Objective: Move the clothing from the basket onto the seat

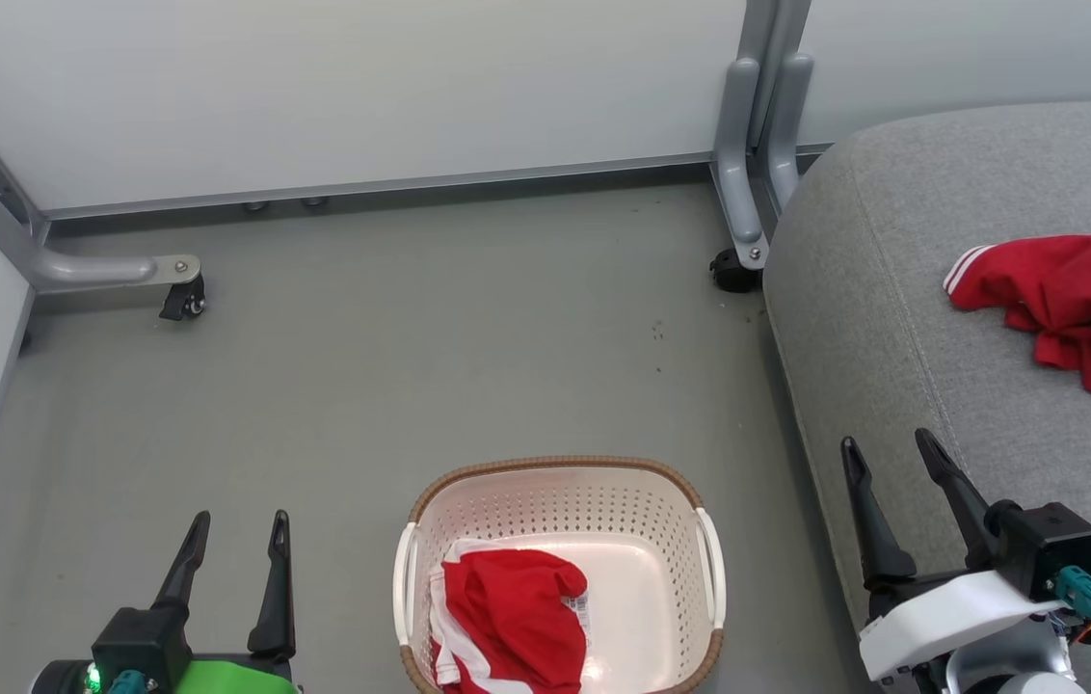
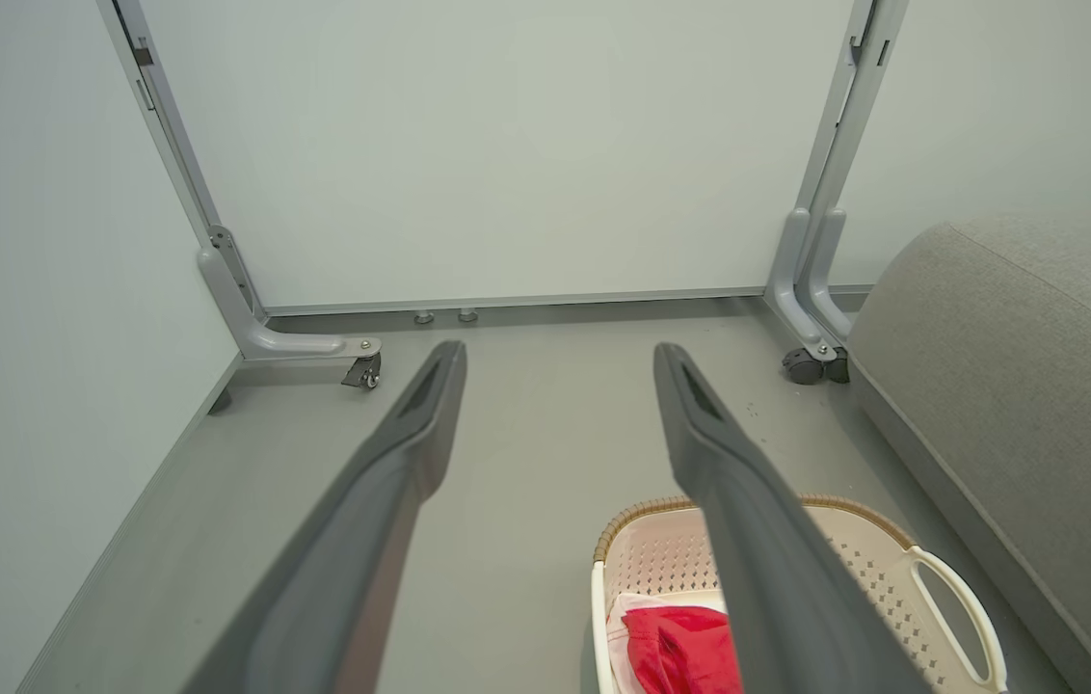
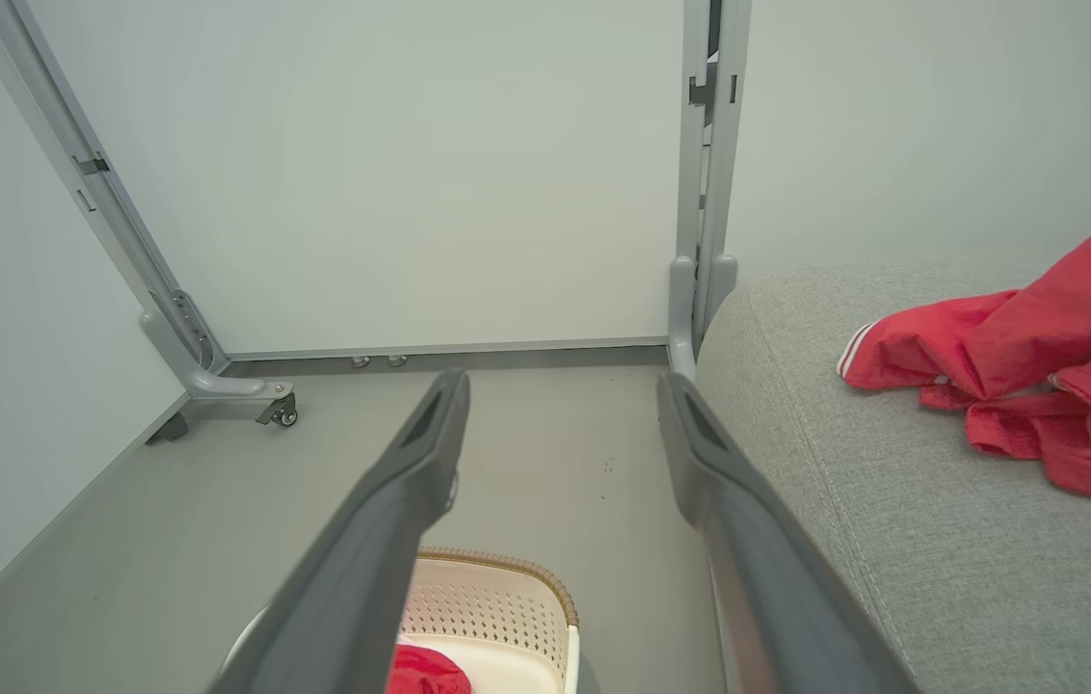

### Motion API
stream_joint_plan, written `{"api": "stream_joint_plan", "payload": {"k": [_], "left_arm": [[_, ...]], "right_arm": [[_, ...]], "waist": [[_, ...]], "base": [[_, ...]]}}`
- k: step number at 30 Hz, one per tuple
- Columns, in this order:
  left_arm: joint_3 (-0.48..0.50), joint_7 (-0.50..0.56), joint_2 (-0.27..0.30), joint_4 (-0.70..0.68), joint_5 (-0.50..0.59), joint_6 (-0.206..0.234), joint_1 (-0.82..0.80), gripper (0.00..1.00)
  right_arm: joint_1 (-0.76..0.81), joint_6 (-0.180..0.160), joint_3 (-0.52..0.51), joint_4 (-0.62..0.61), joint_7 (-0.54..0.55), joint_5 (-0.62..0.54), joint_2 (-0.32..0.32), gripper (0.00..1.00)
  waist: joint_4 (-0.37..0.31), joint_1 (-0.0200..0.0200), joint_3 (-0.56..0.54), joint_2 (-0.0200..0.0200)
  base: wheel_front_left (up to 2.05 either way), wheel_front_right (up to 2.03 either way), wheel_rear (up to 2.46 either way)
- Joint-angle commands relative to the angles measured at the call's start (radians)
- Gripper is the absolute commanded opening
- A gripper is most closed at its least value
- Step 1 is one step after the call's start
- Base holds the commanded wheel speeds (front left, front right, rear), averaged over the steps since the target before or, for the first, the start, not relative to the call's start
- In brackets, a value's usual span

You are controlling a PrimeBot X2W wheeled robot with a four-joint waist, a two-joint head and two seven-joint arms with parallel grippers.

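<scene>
The left gripper (image 1: 241, 525) and right gripper (image 1: 886, 443) both hang spread wide, empty, touching nothing, with 1 red garment (image 1: 507, 607) in the basket (image 1: 555, 465) between them and the other garment (image 1: 1066, 289) on the seat (image 1: 892, 289).

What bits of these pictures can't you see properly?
1. The red garment on the seat: the head view's right edge cuts it off, so its full shape on the seat is unknown.
2. The red garment in the basket: the head view's bottom edge cuts off its lower part and the basket; in the left wrist view one finger of the left gripper covers some.
3. The label inside the basket: too small to read.
</scene>
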Motion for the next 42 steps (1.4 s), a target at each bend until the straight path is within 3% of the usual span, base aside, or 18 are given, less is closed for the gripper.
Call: {"api": "stream_joint_plan", "payload": {"k": [1,8,14,24,42], "left_arm": [[0.003,-0.001,-0.002,0.001,0.001,-0.007,-0.020,1.00],[-0.017,-0.001,-0.019,0.016,0.018,-0.017,-0.054,1.00],[-0.101,0.000,-0.040,0.090,0.056,-0.050,-0.140,1.00],[-0.295,0.000,-0.084,0.304,0.091,-0.091,-0.396,1.00],[-0.510,0.011,-0.085,0.728,0.178,-0.095,-0.784,1.00]], "right_arm": [[-0.008,0.000,-0.003,-0.007,0.000,-0.001,-0.003,1.00],[-0.027,0.000,-0.006,-0.031,0.009,-0.015,-0.003,1.00],[-0.068,0.000,-0.008,-0.065,0.013,-0.031,-0.003,1.00],[-0.180,0.000,0.004,-0.124,-0.007,-0.038,-0.003,1.00],[-0.319,0.000,0.033,-0.134,-0.122,0.018,-0.003,1.00]], "waist": [[0.002,0.0001,0.004,0.0000],[0.011,0.0001,0.040,0.0000],[0.011,0.0001,0.117,0.0000],[-0.024,0.0001,0.335,0.0000],[-0.157,0.0001,0.692,0.0000]], "base": [[0.00,0.00,0.00],[0.00,0.00,0.00],[0.00,0.00,0.00],[0.00,0.00,0.00],[0.00,0.00,0.00]]}}
